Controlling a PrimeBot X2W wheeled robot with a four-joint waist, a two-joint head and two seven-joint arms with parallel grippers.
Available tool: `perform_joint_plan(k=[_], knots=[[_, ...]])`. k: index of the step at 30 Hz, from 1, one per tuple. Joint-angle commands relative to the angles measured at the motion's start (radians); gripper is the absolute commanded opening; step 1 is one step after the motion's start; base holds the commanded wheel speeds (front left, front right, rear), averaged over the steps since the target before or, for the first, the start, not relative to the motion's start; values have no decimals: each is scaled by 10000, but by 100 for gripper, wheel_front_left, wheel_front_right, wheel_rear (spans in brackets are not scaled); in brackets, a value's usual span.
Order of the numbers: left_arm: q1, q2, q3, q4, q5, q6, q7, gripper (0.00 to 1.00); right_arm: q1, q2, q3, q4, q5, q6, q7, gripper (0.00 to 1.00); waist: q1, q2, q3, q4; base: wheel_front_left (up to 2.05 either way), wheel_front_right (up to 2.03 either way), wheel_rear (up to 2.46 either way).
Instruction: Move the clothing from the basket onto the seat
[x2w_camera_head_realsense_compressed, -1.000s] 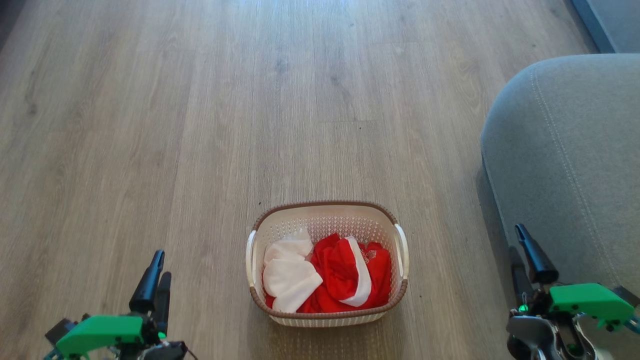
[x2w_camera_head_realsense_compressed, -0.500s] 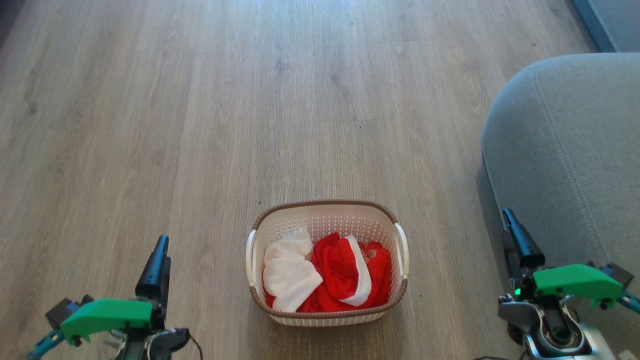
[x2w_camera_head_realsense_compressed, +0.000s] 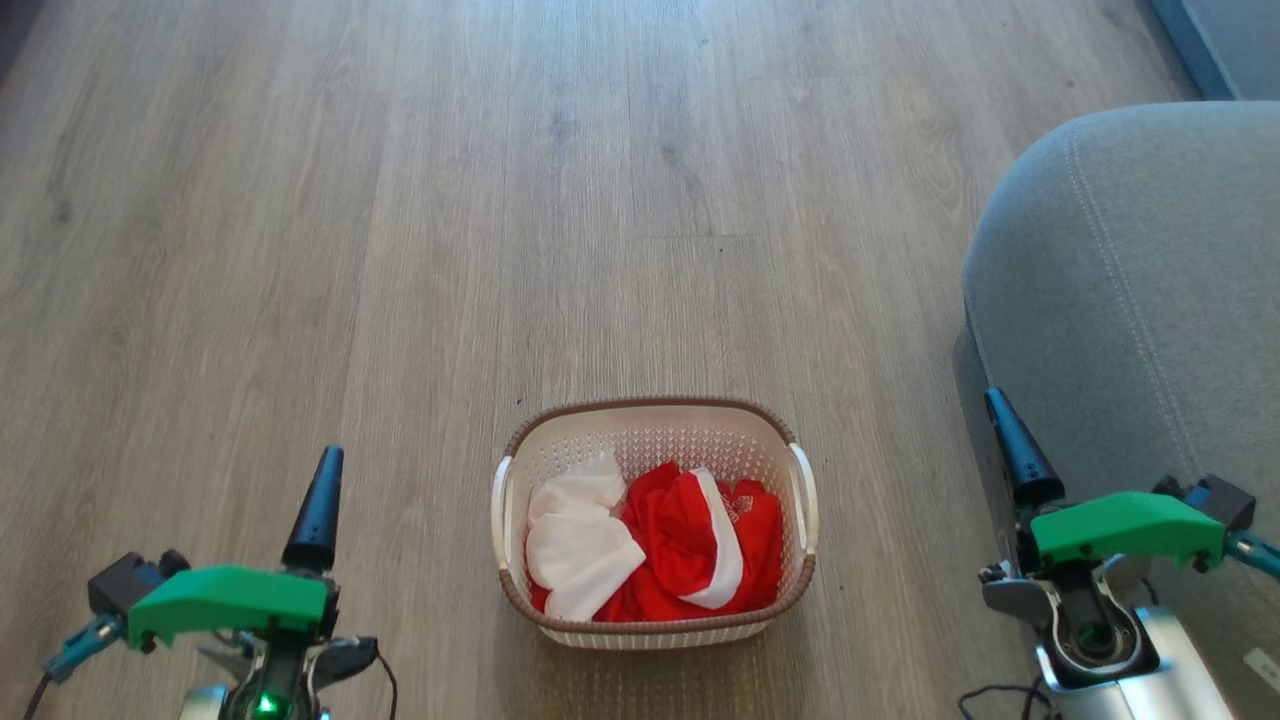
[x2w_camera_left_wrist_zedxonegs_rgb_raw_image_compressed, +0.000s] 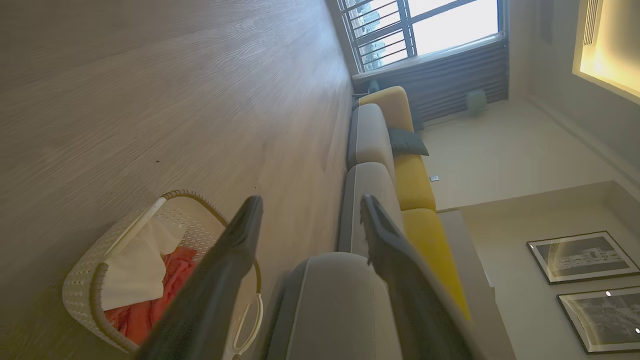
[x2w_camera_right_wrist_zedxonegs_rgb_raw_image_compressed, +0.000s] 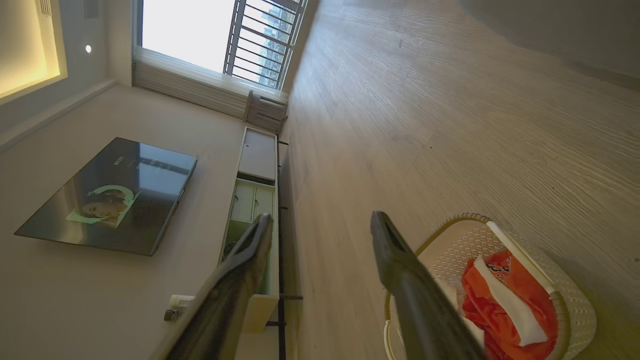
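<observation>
The cream basket (x2w_camera_head_realsense_compressed: 650, 408) stands on the wood floor in the lower middle of the head view. The clothing lies inside it, a red piece with white trim (x2w_camera_head_realsense_compressed: 690, 545) and a white piece (x2w_camera_head_realsense_compressed: 575, 550) to its left. To the right rises the grey seat (x2w_camera_head_realsense_compressed: 1130, 300), with nothing on the part in view. My left gripper (x2w_camera_head_realsense_compressed: 322, 480) hovers left of the basket, open and empty. My right gripper (x2w_camera_head_realsense_compressed: 1005, 435) hangs between basket and seat, also open and empty. The left wrist view has the basket (x2w_camera_left_wrist_zedxonegs_rgb_raw_image_compressed: 75, 295), clothing (x2w_camera_left_wrist_zedxonegs_rgb_raw_image_compressed: 135, 272) and seat (x2w_camera_left_wrist_zedxonegs_rgb_raw_image_compressed: 325, 300) beyond its spread fingers.
Bare wood floor (x2w_camera_head_realsense_compressed: 500, 200) stretches ahead and to the left. In the left wrist view the sofa carries yellow back cushions (x2w_camera_left_wrist_zedxonegs_rgb_raw_image_compressed: 415, 185) toward a window. A wall television (x2w_camera_right_wrist_zedxonegs_rgb_raw_image_compressed: 110, 195) and a low cabinet (x2w_camera_right_wrist_zedxonegs_rgb_raw_image_compressed: 255, 165) are in the right wrist view, with the basket (x2w_camera_right_wrist_zedxonegs_rgb_raw_image_compressed: 575, 305) beside that finger.
Both grippers have risen further into the head view, fingers pointing forward, the right one drifting slightly left. Basket and clothing have not moved.
</observation>
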Motion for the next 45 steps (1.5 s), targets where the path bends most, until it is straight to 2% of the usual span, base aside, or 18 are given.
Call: perform_joint_plan(k=[1, 21, 45], knots=[[-680, 204, 49, -250, 381, -15, -117, 100, -734, -221, 120, -231, -353, 5, -136, 100, 0, 0, 8, 2, 0, 0, 0], [-1329, 306, -119, -51, 3884, 5, -702, 100, -1590, -294, 751, 435, -3329, 5, -729, 100, 0, 0, 79, 14, 0, 0, 0], [-2010, 274, 53, 227, 7452, 572, -1406, 100, -2699, -467, 1467, 1412, -6417, 5, -1442, 100, 0, 0, 157, 12, 0, 0, 0]])
